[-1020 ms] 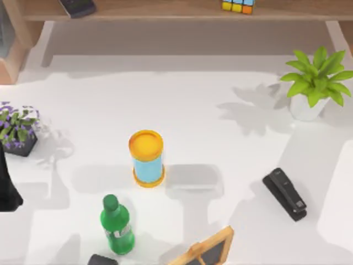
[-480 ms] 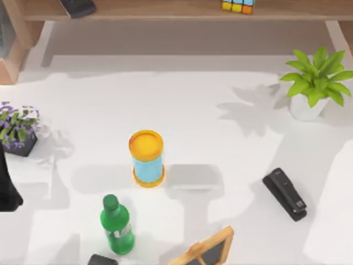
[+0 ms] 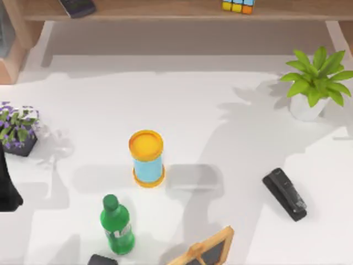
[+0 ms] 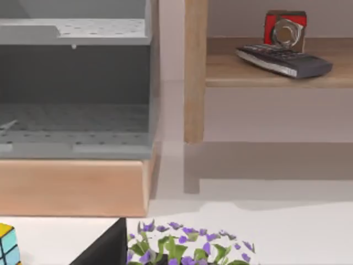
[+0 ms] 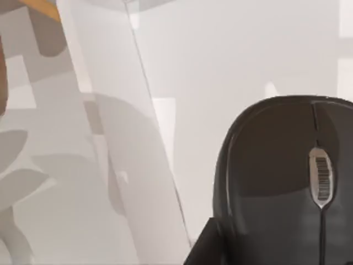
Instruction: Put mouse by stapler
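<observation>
One stapler point(image 3: 284, 194) lies on the worktop near its right edge, slanted towards the near right corner, with bare surface on all sides. Counted from above: one can point(image 3: 146, 158) mid-worktop, one bottle point(image 3: 117, 226) and one frame point(image 3: 204, 249) by the near edge, two plants, one point(image 3: 315, 83) at the far right and one point(image 3: 19, 130) at the left edge, and one cube point(image 3: 238, 5) on the shelf. The left arm point(image 3: 6, 190) sits parked at the left edge.

From the left wrist: one calculator point(image 4: 284, 59) on the shelf, one flowering plant point(image 4: 190, 245) below.

From the right wrist: one mouse point(image 5: 287, 182) fills the near corner, the right gripper point(image 5: 205, 247) touching it; whether it is clamped on the mouse I cannot tell. The step looks like carrying. Best to bring the mouse down flat on bare worktop just beside the stapler, not on it, and let go low.
</observation>
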{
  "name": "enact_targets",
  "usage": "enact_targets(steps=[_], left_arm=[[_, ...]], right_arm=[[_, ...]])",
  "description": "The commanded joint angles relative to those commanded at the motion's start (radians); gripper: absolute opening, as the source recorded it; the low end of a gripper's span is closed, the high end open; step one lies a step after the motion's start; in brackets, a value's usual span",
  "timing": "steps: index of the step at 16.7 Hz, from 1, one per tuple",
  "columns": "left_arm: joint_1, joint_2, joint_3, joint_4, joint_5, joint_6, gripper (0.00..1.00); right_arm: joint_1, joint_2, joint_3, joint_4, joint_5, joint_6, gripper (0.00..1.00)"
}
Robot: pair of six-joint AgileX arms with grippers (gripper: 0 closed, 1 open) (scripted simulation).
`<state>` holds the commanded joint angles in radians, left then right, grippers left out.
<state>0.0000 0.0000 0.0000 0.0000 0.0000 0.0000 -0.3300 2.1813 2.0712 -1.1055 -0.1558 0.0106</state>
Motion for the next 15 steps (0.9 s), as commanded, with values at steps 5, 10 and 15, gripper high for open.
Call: enact_targets(steps=[5, 10, 15], left_arm=[[0.000, 0.000, 0.000, 0.000, 0.000, 0.000, 1.00], [0.000, 0.000, 0.000, 0.000, 0.000, 0.000, 1.00], [0.000, 0.000, 0.000, 0.000, 0.000, 0.000, 1.00]], right_arm=[[0.079, -0.128, -0.134, 0.065, -0.027, 0.016, 0.00], [0.158, -0.242, -0.302, 0.130, -0.027, 0.025, 0.00], [0.246, -0.384, -0.475, 0.182, -0.009, 0.030, 0.00]])
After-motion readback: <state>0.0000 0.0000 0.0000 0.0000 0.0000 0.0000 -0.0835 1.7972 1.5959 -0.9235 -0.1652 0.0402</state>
